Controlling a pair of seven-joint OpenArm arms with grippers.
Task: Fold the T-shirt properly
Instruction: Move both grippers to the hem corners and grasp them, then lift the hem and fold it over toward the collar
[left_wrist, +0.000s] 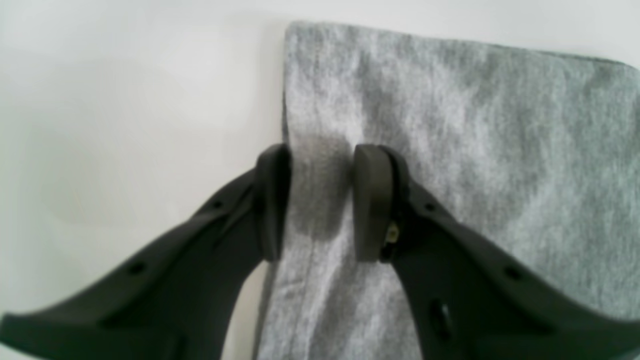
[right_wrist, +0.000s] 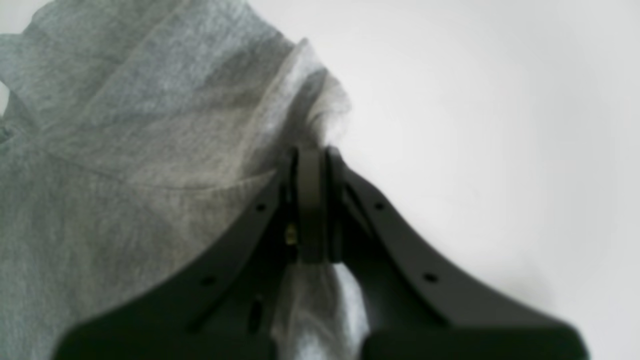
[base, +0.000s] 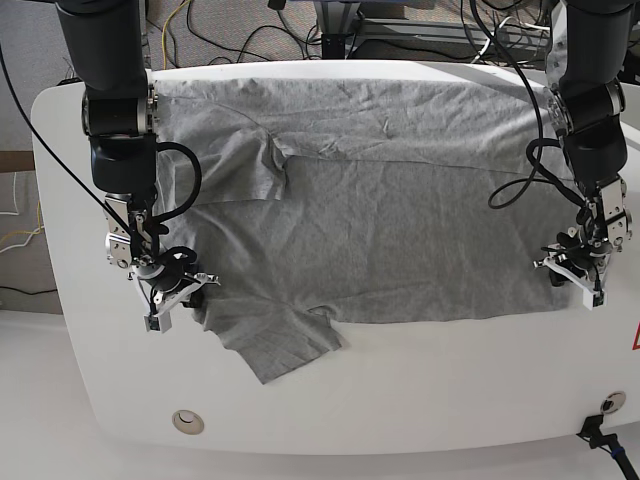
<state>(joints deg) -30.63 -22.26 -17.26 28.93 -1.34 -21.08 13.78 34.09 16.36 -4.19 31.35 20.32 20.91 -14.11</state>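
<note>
T-shirt (base: 400, 220) lies spread across the white table (base: 420, 400), grey and wrinkled, its body stretched from side to side and reaching the table's far edge. In the base view one sleeve (base: 285, 345) sticks out toward the near edge on the left, and another (base: 245, 170) lies folded on the cloth further back. No lettering shows on the upper side.

Right gripper (right_wrist: 311, 150) sits at the shirt's left end in the base view, near the front sleeve. Its jaws are pressed together on a bunched fold of the cloth, which puckers up above the tips and hangs out again below them in the right wrist view. The table beside it is bare white.

Left gripper (left_wrist: 320, 200) is at the shirt's other end, on the right in the base view. Its jaws stand narrowly apart, straddling the shirt's straight edge: one finger (left_wrist: 272, 200) is just off the cloth over the table, the other (left_wrist: 370, 200) rests on the fabric. A strip of grey cloth lies in the gap between them, shadowed. Whether the pads actually pinch it I cannot tell.
</note>
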